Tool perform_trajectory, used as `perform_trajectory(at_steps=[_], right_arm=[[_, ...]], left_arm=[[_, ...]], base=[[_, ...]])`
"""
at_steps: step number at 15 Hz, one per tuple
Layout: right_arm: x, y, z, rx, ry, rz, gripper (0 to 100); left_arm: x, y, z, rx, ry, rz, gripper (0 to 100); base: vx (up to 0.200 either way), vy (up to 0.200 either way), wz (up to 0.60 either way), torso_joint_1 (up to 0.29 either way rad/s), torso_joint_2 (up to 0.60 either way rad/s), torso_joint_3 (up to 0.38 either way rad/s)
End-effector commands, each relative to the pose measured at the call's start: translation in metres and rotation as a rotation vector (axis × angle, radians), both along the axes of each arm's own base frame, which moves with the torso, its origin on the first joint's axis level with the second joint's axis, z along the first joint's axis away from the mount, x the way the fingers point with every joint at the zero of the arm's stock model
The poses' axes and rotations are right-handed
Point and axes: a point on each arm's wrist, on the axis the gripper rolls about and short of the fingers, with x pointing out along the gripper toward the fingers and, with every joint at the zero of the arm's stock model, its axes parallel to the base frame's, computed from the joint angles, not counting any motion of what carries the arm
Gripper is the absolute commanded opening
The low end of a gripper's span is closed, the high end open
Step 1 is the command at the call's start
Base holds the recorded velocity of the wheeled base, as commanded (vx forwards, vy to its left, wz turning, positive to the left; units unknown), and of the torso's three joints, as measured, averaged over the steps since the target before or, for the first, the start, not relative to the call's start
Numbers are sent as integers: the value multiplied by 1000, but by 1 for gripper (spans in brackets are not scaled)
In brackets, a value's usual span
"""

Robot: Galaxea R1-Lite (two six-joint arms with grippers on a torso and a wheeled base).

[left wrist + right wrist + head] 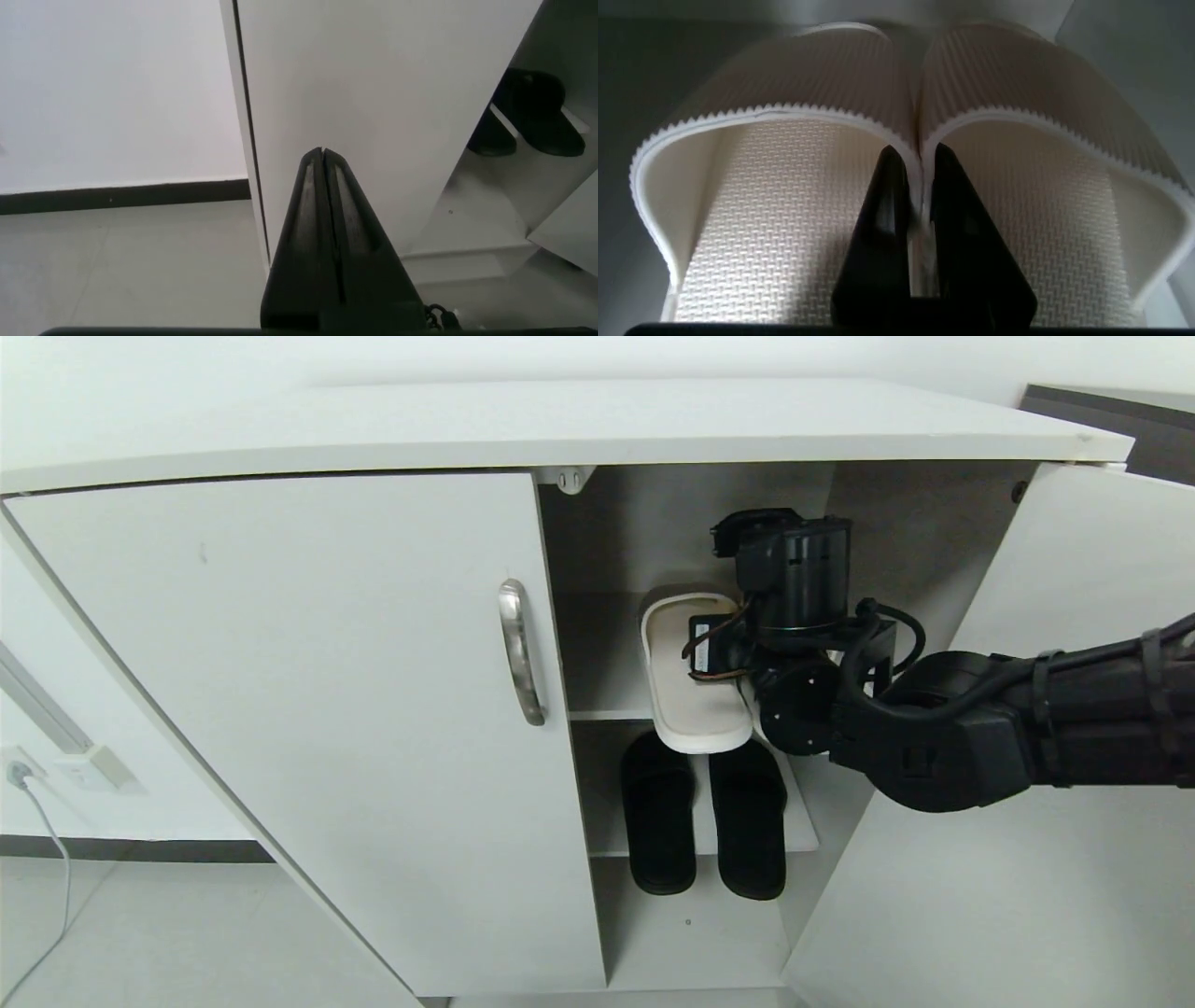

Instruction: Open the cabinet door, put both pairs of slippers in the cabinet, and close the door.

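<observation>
A pair of white slippers (691,681) is over the cabinet's upper shelf (602,686), heels sticking out past its front edge. My right gripper (920,201) is shut on the slippers' (785,243) two inner edges, pinching them side by side. I cannot tell whether they rest on the shelf. A pair of black slippers (705,821) lies on the lower shelf, toes inward. My left gripper (322,159) is shut on nothing, low in front of the closed left door (374,93); the black slippers (533,121) lie beyond it.
The white cabinet (560,420) has its right door (1027,709) swung wide open beside my right arm. The left door (308,691) is closed, with a metal handle (519,651). A wall socket (19,770) with a cable sits low at the left.
</observation>
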Motion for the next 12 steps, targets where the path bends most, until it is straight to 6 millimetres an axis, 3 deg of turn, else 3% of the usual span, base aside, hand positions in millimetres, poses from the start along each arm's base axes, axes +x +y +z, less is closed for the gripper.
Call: perform_trajectory(at_steps=[1,12], right_arm=[[14,3,-7,-9,7,0,0],[29,9,-12,-12,5,5,0]], left_arm=[[0,0,0,0,0,1,0],[0,0,0,-6,1,1,0]], base=[[0,0,0,0,0,0],[0,0,0,0,0,0]])
